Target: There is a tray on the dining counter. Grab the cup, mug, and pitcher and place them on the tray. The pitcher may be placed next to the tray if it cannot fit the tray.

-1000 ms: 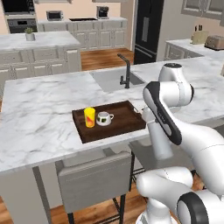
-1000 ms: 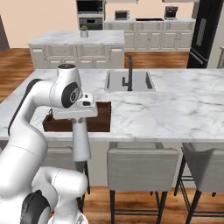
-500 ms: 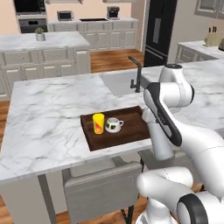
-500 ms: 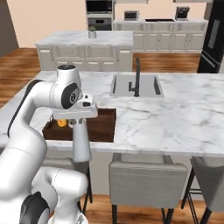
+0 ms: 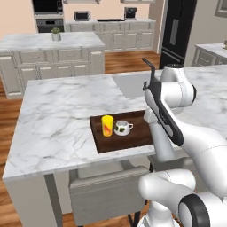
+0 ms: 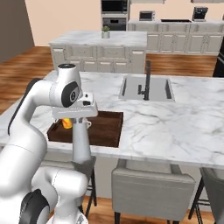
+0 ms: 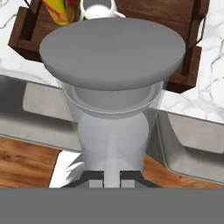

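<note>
Reading across the left base view, I have the cup [image 5: 107, 125] left of centre and the mug [image 5: 123, 128] just to its right, both standing upright in the left half of the tray [image 5: 133, 138], which sits at the near edge of the dining counter [image 5: 62, 111]. The right half of the tray is bare wood, and that bare stretch is what I judge the coming move turns on. Further right in that view my arm hangs over the counter's front edge with the pitcher [image 5: 162, 142] hanging below the hand, long axis upright, in front of the tray's right end and lower than the counter top. In the right base view the same pitcher [image 6: 81, 142] hangs at centre left, its body in front of the tray's near rim, with the cup [image 6: 67, 123] peeking out behind it and the tray [image 6: 107, 129] running off to its right. In the hand view the gripper [image 7: 112, 181] at bottom centre is clenched on the pitcher [image 7: 113, 105], whose broad grey end fills the middle of the frame; the cup [image 7: 60, 9] and mug [image 7: 99, 8] lie beyond it at upper left, the tray's [image 7: 175, 17] bare wood at upper right. So from the jaws the open spot lies up and forward, slightly toward the right, and I expect the pitcher must rise above the rim before going in.
</note>
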Controlling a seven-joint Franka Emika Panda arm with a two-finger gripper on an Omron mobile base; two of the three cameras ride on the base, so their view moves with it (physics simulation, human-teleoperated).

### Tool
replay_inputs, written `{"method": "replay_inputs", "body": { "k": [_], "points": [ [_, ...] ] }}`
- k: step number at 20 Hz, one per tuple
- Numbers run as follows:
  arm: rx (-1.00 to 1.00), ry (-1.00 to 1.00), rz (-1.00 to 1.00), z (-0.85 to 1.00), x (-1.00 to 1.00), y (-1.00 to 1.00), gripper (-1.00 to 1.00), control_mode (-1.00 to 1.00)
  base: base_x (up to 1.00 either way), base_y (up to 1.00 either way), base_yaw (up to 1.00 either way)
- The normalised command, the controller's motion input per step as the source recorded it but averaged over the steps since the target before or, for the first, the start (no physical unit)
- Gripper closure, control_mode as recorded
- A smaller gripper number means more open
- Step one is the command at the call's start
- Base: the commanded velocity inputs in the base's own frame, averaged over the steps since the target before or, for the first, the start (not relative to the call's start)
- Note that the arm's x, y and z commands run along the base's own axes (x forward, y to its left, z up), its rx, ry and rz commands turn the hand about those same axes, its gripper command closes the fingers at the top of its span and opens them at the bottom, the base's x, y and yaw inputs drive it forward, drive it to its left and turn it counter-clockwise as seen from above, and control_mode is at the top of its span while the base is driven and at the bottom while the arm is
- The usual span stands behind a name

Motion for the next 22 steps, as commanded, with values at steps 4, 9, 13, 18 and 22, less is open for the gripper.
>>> {"method": "replay_inputs", "body": {
  "k": [4,9,13,18,22],
  "points": [
    [0.00,0.00,0.00,0.00,0.00,0.00,1.00,1.00,0.00,0.00,0.04],
    [0.00,0.00,0.00,0.00,0.00,0.00,1.00,1.00,0.00,0.00,0.00],
    [0.00,0.00,0.00,0.00,0.00,0.00,1.00,1.00,0.00,0.00,0.00],
    [0.00,-0.04,0.00,0.00,0.00,-0.05,1.00,-1.00,0.00,0.00,0.00],
    [0.04,-0.17,0.00,0.00,0.00,-0.13,1.00,-1.00,0.00,0.00,0.00]
  ]
}}
